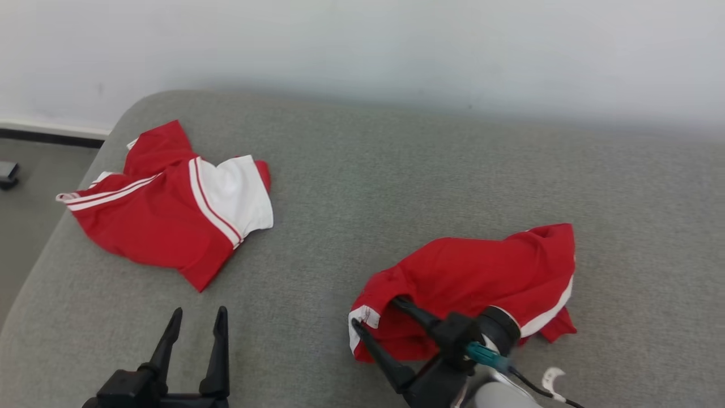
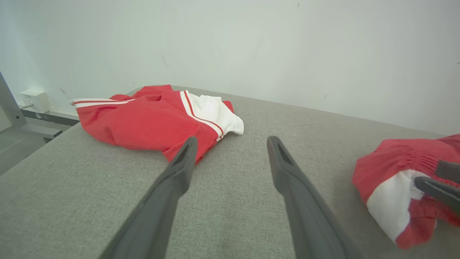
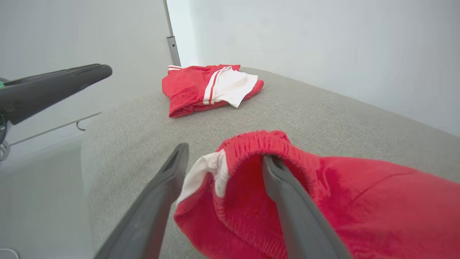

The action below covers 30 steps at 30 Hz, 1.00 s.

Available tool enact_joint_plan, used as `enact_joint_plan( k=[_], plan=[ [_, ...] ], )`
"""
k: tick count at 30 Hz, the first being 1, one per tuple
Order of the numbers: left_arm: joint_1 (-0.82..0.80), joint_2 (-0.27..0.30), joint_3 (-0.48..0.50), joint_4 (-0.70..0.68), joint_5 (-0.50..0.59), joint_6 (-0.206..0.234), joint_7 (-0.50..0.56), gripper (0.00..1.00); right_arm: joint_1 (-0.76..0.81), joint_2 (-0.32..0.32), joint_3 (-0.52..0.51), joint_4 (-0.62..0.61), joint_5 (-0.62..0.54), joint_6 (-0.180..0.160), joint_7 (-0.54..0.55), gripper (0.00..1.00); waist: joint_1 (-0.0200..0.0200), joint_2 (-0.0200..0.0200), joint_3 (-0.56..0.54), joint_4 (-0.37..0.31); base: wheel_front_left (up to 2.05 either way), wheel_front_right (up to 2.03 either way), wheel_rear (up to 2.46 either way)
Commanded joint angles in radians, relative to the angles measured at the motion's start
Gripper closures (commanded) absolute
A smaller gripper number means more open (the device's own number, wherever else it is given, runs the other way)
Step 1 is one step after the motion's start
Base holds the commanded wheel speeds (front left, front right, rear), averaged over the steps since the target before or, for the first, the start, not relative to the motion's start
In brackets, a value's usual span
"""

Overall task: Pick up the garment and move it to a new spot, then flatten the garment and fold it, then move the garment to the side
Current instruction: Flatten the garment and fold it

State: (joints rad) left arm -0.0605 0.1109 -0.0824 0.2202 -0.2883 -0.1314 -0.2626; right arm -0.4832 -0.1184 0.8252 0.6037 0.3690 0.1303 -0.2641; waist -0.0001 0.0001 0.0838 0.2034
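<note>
The garment (image 1: pixel 481 272) is a crumpled pair of red shorts with white trim, lying at the near right of the grey cushion (image 1: pixel 362 187). My right gripper (image 1: pixel 375 311) is open at its elastic waistband (image 3: pixel 258 138). One finger (image 3: pixel 287 194) sits inside the waist opening and the other finger (image 3: pixel 161 187) stands outside, beside the white trim. The cloth lies loose between the spread jaws. My left gripper (image 1: pixel 199 310) is open with nothing in it, low at the near left, also seen as the left gripper (image 2: pixel 231 139) over bare cushion.
A second red and white garment (image 1: pixel 164 209) lies crumpled at the far left of the cushion, near its rounded left edge. A pale wall (image 1: pixel 362 51) runs behind. The floor (image 1: pixel 28 187) drops away at the left. Bare cushion separates the two garments.
</note>
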Motion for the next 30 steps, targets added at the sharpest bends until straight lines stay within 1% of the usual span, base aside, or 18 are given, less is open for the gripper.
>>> enact_joint_plan(
  k=[1, 6, 9, 12, 18, 24, 30],
  plan=[
    [0.015, 0.007, 0.011, -0.005, 0.007, 0.001, -0.003, 0.0, 0.035, -0.02, -0.024, -0.036, -0.007, 0.001, 0.0, 0.0, 0.0001, -0.0001, -0.021, -0.032, 0.0, 0.0, 0.0],
    [0.027, 0.015, 0.032, -0.008, 0.008, 0.001, -0.003, 0.0, 0.12, -0.06, -0.071, -0.116, -0.015, 0.001, 0.0, 0.0, 0.0001, -0.0001, -0.04, -0.075, 0.0, 0.0, 0.0],
    [0.045, 0.006, 0.039, -0.017, 0.019, 0.001, -0.003, 0.0, 0.162, -0.077, -0.093, -0.144, -0.018, 0.001, 0.0, 0.0, 0.0001, -0.0001, -0.049, -0.096, 0.0, 0.0, 0.0],
    [0.053, 0.006, 0.05, -0.025, 0.023, 0.001, -0.003, 0.0, 0.216, -0.089, -0.171, -0.207, -0.031, 0.001, 0.0, 0.0, 0.0001, -0.0001, -0.059, -0.121, 0.0, 0.0, 0.0],
    [0.065, 0.014, 0.061, -0.032, 0.025, 0.001, -0.003, 0.0, 0.315, -0.081, -0.351, -0.332, -0.083, 0.001, 0.0, 0.0, 0.0001, -0.0001, -0.066, -0.157, 0.0, 0.0, 0.0],
    [0.074, 0.019, 0.073, -0.039, 0.032, 0.002, -0.003, 0.0, 0.407, -0.067, -0.5, -0.427, -0.137, 0.001, 0.0, 0.0, 0.0001, -0.0001, -0.065, -0.186, 0.0, 0.0, 0.0],
    [0.074, 0.016, 0.077, -0.046, 0.039, 0.001, -0.003, 0.0, 0.483, -0.046, -0.586, -0.473, -0.172, 0.001, 0.0, 0.0, 0.0001, -0.0001, -0.061, -0.195, 0.0, 0.0, 0.0]
  ],
)
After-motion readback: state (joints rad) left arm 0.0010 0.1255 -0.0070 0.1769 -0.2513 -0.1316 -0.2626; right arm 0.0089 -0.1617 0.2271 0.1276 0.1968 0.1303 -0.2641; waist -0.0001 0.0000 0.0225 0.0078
